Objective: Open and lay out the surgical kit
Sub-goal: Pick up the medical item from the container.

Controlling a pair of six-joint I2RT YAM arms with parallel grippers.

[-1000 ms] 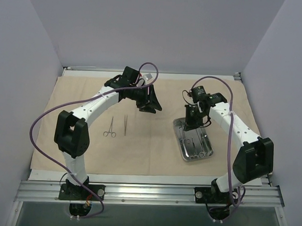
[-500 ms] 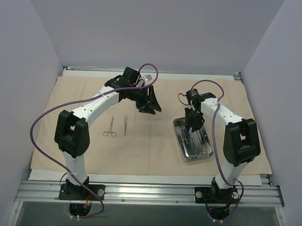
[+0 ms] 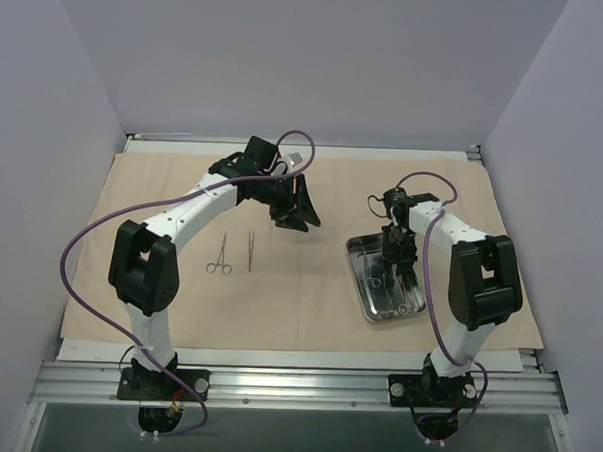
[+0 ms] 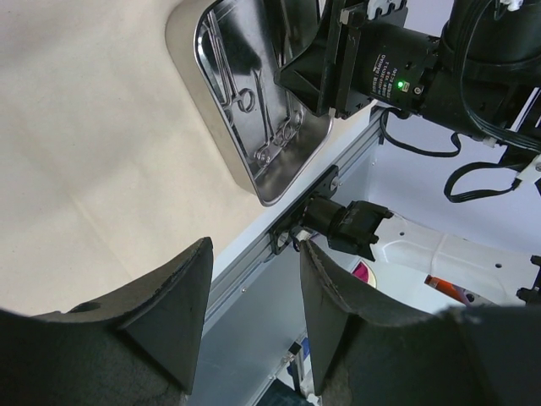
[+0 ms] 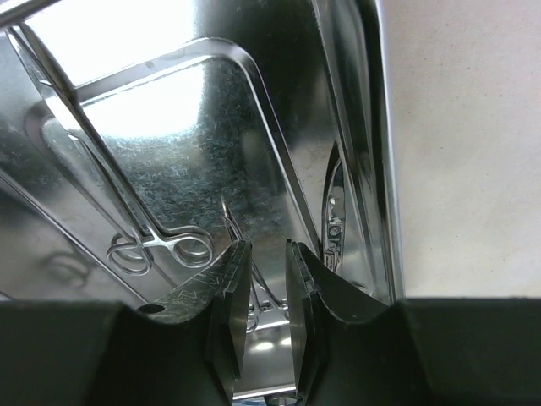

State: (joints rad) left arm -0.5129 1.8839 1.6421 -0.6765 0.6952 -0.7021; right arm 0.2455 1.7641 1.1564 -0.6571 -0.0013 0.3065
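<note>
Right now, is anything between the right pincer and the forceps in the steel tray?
Nothing visible. The right pincer hangs inside the shiny rectangular steel tray, fingers slightly apart, with the thin silver ring-handled forceps lying just ahead on its floor. The tray's side wall runs close beside one finger.

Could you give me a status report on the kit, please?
Left end effector open, empty, above the cloth. Right end effector narrowly open over forceps in the steel tray. Two instruments laid out. No obstruction.
</note>
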